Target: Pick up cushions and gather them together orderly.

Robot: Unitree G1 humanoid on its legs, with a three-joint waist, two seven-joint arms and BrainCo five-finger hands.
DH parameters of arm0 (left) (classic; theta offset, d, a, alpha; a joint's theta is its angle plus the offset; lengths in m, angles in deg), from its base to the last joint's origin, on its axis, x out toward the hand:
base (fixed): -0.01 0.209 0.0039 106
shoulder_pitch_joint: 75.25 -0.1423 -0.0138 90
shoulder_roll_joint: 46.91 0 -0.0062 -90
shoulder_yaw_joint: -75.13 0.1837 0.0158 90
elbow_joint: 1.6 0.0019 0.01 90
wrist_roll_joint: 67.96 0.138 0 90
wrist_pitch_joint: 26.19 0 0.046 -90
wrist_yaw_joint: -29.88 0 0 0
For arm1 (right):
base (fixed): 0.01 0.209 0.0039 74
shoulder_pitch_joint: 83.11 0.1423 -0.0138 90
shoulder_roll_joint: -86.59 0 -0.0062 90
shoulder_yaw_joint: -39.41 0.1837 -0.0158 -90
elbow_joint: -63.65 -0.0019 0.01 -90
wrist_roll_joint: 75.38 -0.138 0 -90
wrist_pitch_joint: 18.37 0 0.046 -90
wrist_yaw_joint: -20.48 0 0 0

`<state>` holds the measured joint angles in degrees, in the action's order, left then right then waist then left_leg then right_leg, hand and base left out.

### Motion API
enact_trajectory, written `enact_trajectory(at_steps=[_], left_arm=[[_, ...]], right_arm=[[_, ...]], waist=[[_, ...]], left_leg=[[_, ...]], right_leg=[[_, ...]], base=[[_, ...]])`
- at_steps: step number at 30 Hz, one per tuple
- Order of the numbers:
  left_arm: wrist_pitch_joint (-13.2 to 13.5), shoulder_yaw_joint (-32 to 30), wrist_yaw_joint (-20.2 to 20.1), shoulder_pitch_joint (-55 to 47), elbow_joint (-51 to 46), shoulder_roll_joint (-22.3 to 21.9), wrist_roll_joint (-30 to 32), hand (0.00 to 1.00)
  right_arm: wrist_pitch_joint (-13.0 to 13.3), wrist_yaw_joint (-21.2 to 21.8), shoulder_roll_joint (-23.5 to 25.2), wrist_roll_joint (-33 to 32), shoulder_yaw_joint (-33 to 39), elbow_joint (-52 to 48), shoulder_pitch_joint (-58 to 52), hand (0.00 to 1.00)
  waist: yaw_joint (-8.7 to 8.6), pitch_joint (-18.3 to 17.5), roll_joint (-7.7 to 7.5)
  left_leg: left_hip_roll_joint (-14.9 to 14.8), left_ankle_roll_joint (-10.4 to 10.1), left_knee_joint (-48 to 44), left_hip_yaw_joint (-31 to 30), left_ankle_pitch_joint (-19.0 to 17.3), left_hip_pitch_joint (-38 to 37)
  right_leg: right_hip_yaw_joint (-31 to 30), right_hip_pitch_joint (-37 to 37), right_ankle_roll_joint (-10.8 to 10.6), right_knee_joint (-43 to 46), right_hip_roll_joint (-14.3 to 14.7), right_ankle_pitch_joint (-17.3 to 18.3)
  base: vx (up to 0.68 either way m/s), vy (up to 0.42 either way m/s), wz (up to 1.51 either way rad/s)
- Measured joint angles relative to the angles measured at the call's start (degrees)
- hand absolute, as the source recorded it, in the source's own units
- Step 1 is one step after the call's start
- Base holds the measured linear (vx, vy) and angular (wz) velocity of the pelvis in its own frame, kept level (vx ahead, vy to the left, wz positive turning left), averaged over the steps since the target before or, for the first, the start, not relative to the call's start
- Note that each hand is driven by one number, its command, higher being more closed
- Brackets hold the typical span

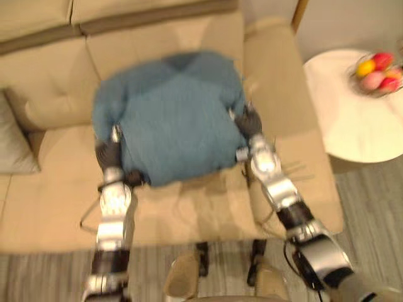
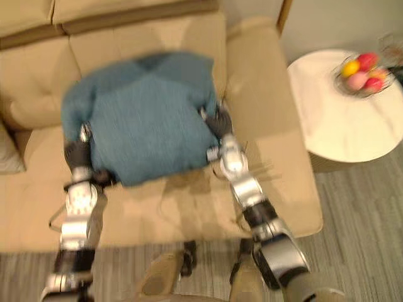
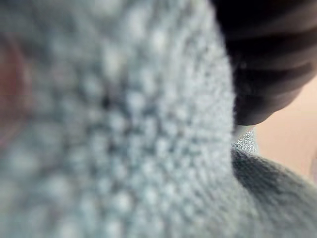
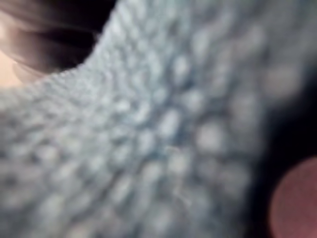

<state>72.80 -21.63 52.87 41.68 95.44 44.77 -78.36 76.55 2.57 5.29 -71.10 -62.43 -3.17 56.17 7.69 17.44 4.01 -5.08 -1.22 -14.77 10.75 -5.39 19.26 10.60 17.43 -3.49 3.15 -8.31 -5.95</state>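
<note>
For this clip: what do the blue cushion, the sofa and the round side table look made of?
blue cushion: chunky knit fabric, matte; bumpy loops show up close. sofa: tan, smooth, tufted upholstery, perhaps leather or an imitation. round side table: white, smooth hard top, possibly stone or laminate.

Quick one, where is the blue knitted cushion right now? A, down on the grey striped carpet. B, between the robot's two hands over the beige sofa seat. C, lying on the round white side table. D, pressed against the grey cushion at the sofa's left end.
B: the blue knitted cushion has the left hand and the right hand at its two side edges, above the beige sofa.
</note>
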Motion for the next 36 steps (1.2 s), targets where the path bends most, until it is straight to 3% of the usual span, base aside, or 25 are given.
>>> enact_trajectory(at_steps=[1,4,8,9,10,15,21,28,31,36], left_arm=[[0.7,0.7,2.1,8.7,4.2,3.2,0.0,1.00],[1.7,2.6,4.8,22.1,11.1,7.1,-0.2,1.00],[2.8,5.1,5.9,38.5,21.5,9.6,-0.3,1.00],[2.9,5.5,5.9,41.4,23.6,9.6,-0.3,1.00],[2.9,6.2,5.8,45.2,26.3,9.8,-0.3,0.00],[2.4,7.3,4.1,57.1,37.6,9.4,-1.4,0.00],[0.0,6.2,0.7,58.3,42.3,6.6,-2.5,0.00],[-1.3,-0.1,-1.8,53.7,43.0,3.1,-3.7,0.00],[-1.3,-3.6,-1.8,49.1,42.4,3.0,-4.4,0.00],[-1.3,-7.4,-2.9,42.4,39.0,3.0,-5.0,0.00]], right_arm=[[0.0,-2.3,0.1,0.9,2.0,0.5,5.9,1.00],[0.0,-5.7,0.1,2.1,5.7,1.0,14.7,1.00],[0.5,-10.7,0.0,3.1,11.0,8.2,24.6,1.00],[0.6,-11.3,-0.1,3.0,11.9,9.4,26.0,0.00],[0.6,-12.3,-0.8,3.0,12.3,11.1,28.2,0.00],[-0.1,-13.2,-5.1,2.5,15.2,20.0,36.8,0.00],[-0.9,-10.0,-8.3,-4.4,16.8,23.6,38.2,0.00],[-1.3,-7.8,-6.1,-9.7,16.3,22.6,32.9,0.00],[-1.2,-7.4,-2.9,-10.7,16.0,19.0,26.9,0.00],[-0.7,-7.0,-2.1,-10.3,12.5,10.8,19.8,0.00]], waist=[[0.14,1.8,-0.41],[0.33,4.1,-0.46],[-0.91,4.5,-0.46],[-1.06,4.9,-0.50],[-1.33,5.3,-0.49],[-2.62,7.4,-0.61],[-2.82,8.2,-0.54],[-3.40,9.2,-0.61],[-3.76,9.2,-0.61],[-3.99,9.2,-0.61]], left_leg=[[0.0,-0.1,0.0,-0.8,1.1,1.9],[0.2,0.0,0.1,-1.6,2.7,5.5],[1.1,0.0,0.3,-3.9,4.4,11.1],[1.2,0.1,0.5,-4.1,4.8,11.9],[1.4,0.1,0.9,-4.3,5.5,13.3],[2.1,-0.1,5.1,-6.2,9.7,18.8],[1.8,-0.1,4.4,-7.0,10.3,26.4],[0.7,-0.1,1.3,-4.6,10.3,29.4],[-0.4,-0.1,0.2,-2.4,10.2,29.3],[-2.0,-0.1,-0.3,-0.4,10.2,27.5]], right_leg=[[0.3,1.5,0.3,-0.1,0.0,-0.8],[0.5,4.6,0.6,-0.2,-0.1,-2.2],[2.2,9.1,0.9,-0.4,-0.7,-2.9],[2.2,9.9,0.8,-0.4,-0.8,-3.1],[2.4,11.3,0.9,-0.4,-0.8,-3.5],[4.3,16.5,1.5,-2.7,-0.9,-6.0],[6.5,22.2,1.7,-3.6,-1.0,-6.8],[6.1,24.2,1.7,-2.4,-0.8,-6.8],[3.9,25.4,1.7,-0.1,-0.5,-6.8],[1.7,25.8,1.7,2.7,0.5,-6.8]], base=[[-0.19,-0.031,0.27],[-0.17,-0.011,0.14],[-0.14,0.006,0.24],[-0.07,0.003,0.09],[-0.07,0.003,0.10],[-0.05,0.001,0.21],[-0.01,0.019,0.10],[0.04,0.038,0.01],[0.04,0.038,-0.21],[0.02,0.002,-0.23]])
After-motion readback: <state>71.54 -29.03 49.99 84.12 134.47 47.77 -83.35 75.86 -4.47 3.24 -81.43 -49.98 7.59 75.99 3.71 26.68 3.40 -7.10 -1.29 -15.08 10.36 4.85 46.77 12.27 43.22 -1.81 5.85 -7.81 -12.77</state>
